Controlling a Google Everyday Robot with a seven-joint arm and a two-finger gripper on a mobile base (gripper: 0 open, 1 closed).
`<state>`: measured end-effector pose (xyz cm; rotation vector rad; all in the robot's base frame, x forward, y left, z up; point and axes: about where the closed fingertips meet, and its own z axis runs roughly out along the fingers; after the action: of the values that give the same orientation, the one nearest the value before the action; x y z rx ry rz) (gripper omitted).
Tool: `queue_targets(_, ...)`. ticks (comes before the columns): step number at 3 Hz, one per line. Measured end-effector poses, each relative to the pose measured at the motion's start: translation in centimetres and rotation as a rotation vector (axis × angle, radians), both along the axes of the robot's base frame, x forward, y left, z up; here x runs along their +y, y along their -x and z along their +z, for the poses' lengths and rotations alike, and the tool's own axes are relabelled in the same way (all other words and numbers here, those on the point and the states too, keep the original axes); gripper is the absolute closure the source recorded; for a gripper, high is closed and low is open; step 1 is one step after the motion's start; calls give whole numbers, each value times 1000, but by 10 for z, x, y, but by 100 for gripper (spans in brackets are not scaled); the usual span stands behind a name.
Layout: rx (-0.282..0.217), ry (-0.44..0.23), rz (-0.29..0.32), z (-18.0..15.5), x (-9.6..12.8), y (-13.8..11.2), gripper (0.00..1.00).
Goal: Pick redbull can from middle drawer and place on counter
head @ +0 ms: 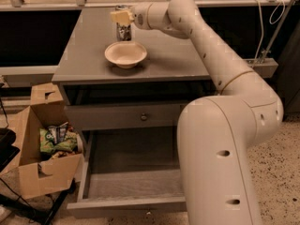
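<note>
The redbull can (123, 32) is held upright above the grey counter (173, 55), just behind a cream bowl (125, 54). My gripper (121, 17) reaches in from the right, and its yellowish fingers sit around the can's upper part, shut on it. The can's base is a little above the counter, not touching the surface. The middle drawer (136, 172) is pulled out below with nothing showing on its floor. My white arm (220, 125) covers the drawer's right side.
The upper drawer (122, 117) with a round knob is closed. An open cardboard box (40, 172) with snack bags stands on the floor to the left. Speckled floor (281, 172) lies to the right. A rail runs behind the counter.
</note>
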<state>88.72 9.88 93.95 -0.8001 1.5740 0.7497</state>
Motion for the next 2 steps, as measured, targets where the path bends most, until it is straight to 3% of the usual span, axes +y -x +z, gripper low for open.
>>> queue_targets(1,12,4,10,-35,35,-7,100)
queue_targets(2,12,3,9,-33,36,-8,82)
